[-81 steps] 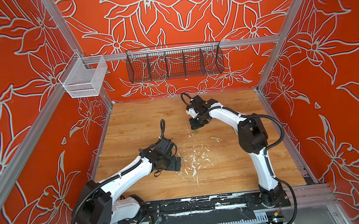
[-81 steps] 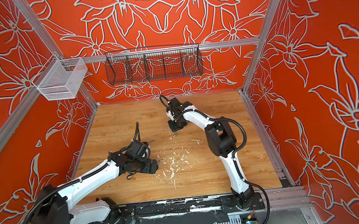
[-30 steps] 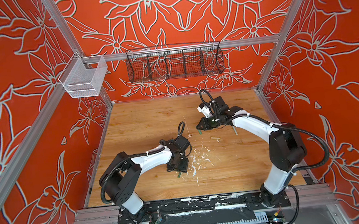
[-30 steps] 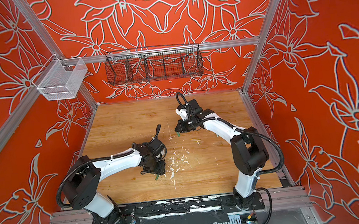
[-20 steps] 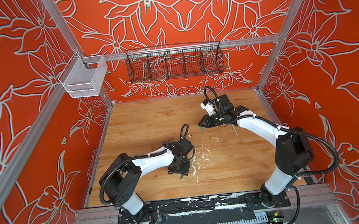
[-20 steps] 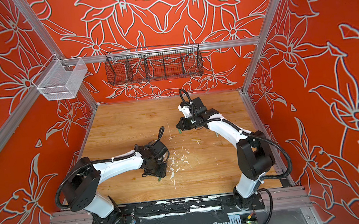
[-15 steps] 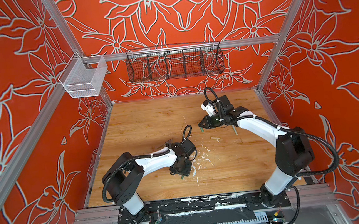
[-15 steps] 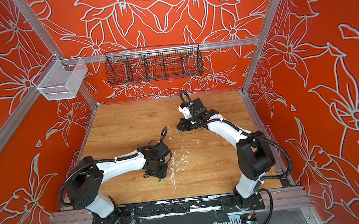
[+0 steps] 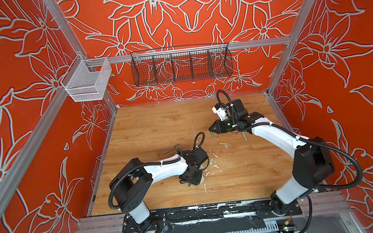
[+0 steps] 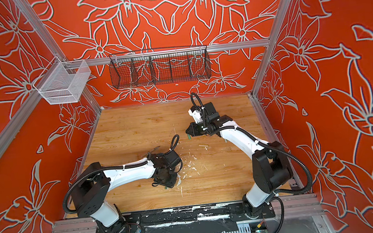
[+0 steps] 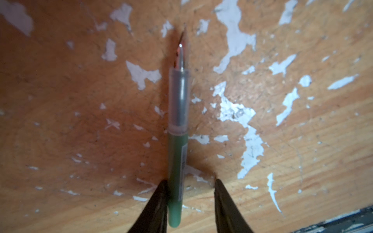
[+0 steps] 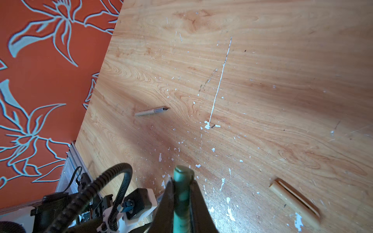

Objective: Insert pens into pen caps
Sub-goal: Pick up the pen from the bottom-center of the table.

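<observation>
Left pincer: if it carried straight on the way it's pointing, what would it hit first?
Most likely the wooden tabletop: the left pincer points down at it, tips seemingly almost on the wood, straddling the green pen, which touches one finger.

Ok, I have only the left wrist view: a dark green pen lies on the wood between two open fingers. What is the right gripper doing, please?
Observer: The right gripper is shut on a green tube, probably a cap, lifted off the table.
Operator: Is any other cap free?
Observer: Yes, a tan cap lies alone on the table, nearer the right arm.
Operator: And a pen for it?
Observer: A tan pen lies flat just beyond the wrist of the left arm, toward the back wall.
</observation>
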